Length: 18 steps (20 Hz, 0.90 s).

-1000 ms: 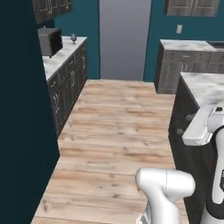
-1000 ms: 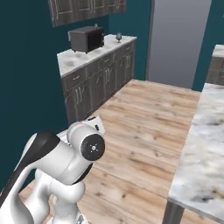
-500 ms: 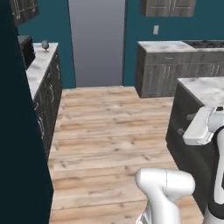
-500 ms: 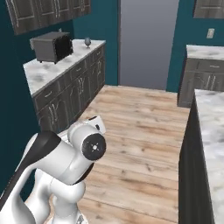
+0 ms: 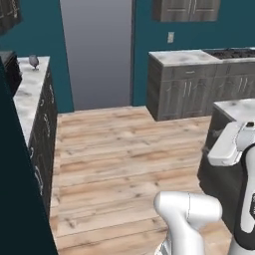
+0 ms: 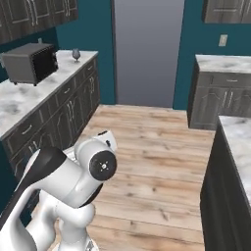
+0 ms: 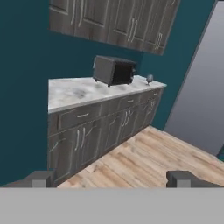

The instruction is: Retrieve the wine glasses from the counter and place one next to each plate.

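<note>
Wine glass: you see one small smoky grey stemmed glass (image 5: 34, 62) with a rounded bowl, upright at the far end of the desk; its detail is too small to read.
Where it stands: on the long marble desk (image 5: 29, 92) along the left wall, near the end by the grey doorway, close to the front edge; the right base view shows it (image 6: 76, 54) there, and the hand view shows it (image 7: 149, 78) just beyond the oven.
Desk: white-grey marble over dark wood-grain cabinets with metal bar handles (image 6: 67, 90).
Nearby: a dark boxy countertop oven (image 6: 30, 62) sits on the same desk, well apart from the glass and nearer you.
Above: dark wall cabinets (image 7: 109, 19) hang over the desk on the teal wall.
Middle: a bare wooden plank floor (image 5: 124, 154) runs from the robot to the doorway (image 6: 147, 49).
Right: a second marble-topped cabinet run (image 5: 199, 84) stands against the far wall, and a dark-sided marble island (image 6: 235, 166) edges the floor on the right.
End effector: your end effector (image 7: 111, 178) is released, its two dark fingertips (image 7: 181, 178) spread wide with nothing between them, facing the desk from across the floor.
</note>
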Tool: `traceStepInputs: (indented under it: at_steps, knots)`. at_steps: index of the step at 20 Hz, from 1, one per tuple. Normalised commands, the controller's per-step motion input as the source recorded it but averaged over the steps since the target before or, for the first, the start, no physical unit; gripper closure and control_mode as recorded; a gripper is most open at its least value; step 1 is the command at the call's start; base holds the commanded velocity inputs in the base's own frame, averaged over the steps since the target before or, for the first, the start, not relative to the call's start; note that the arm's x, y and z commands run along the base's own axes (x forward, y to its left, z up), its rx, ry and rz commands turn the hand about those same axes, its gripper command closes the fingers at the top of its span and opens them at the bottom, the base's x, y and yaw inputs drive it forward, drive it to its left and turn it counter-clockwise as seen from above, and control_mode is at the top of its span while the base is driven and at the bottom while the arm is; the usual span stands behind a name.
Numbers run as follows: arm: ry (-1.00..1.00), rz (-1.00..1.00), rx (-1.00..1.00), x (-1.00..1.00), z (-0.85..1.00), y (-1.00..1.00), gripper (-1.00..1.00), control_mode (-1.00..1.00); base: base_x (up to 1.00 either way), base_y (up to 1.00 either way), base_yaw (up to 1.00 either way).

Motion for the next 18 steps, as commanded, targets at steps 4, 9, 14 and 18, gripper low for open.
traceStepInputs:
  at_steps: [4, 9, 14, 18]
  knots:
    - [0.0, 0.0, 0.0, 0.0, 0.0, 0.0, -1.0, 1.0, 1.0, 0.1, -0.18]
    - [0.0, 0.0, 0.0, 0.0, 0.0, 0.0, -1.0, 1.0, 1.0, 0.11, -0.16]
    - [0.0, 0.0, 0.0, 0.0, 0.0, 0.0, -1.0, 1.0, 1.0, 0.01, -0.11]
    - [0.0, 0.0, 0.0, 0.0, 0.0, 0.0, -1.0, 1.0, 1.0, -0.11, 0.0]
